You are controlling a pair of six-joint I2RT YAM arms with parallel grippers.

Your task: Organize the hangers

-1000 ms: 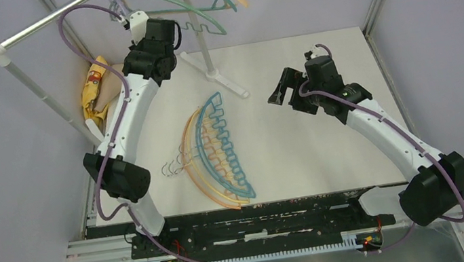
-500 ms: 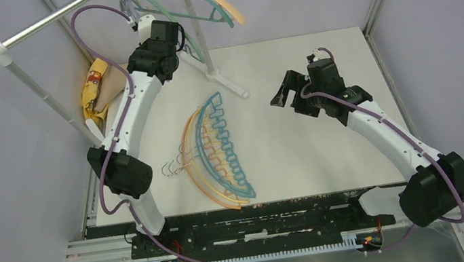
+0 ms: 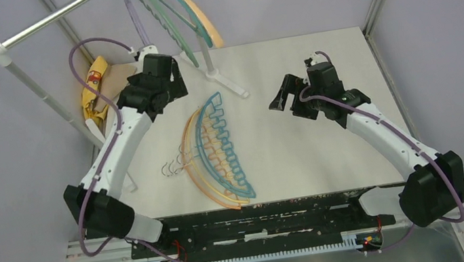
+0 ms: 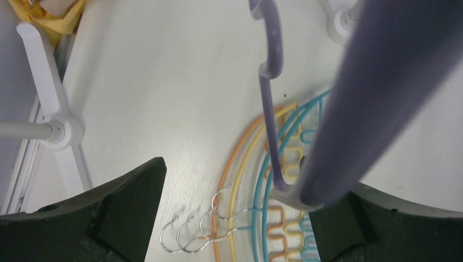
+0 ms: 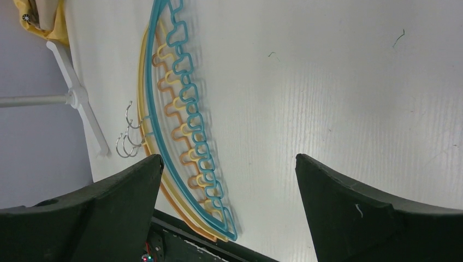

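Grey-lilac walls enclose a white bench (image 3: 300, 149) that carries a garment rack along its far-left side. The left end effector (image 4: 240, 191) hangs above the bench with its jaws spread wide. The lower tip of a purple hanger (image 4: 270, 109), suspended from above, reaches down close to one of its fingers (image 4: 338, 224); whether the two touch cannot be told from the wrist view. Below it lie the stacked hangers (image 3: 218, 150), a nested pile of teal, yellow and orange arcs resting flat near the middle of the bench, their wavy notched bars facing right. Their metal hooks (image 3: 173, 168) are bunched together on the left. Beyond the left end effector, the hanging hangers (image 3: 171, 9), green, teal and orange, are on the rack rail (image 3: 49, 19) close to the rack upright (image 3: 203, 39). A yellow cloth (image 3: 94, 88) lies crumpled at the bench's far-left edge, beside a rack leg. The right end effector (image 3: 283, 96) is held over bare bench to the right of the stacked hangers, well apart from them, its jaws wide with nothing between; its wrist view looks down on the teal hanger (image 5: 185, 93) topping the pile.
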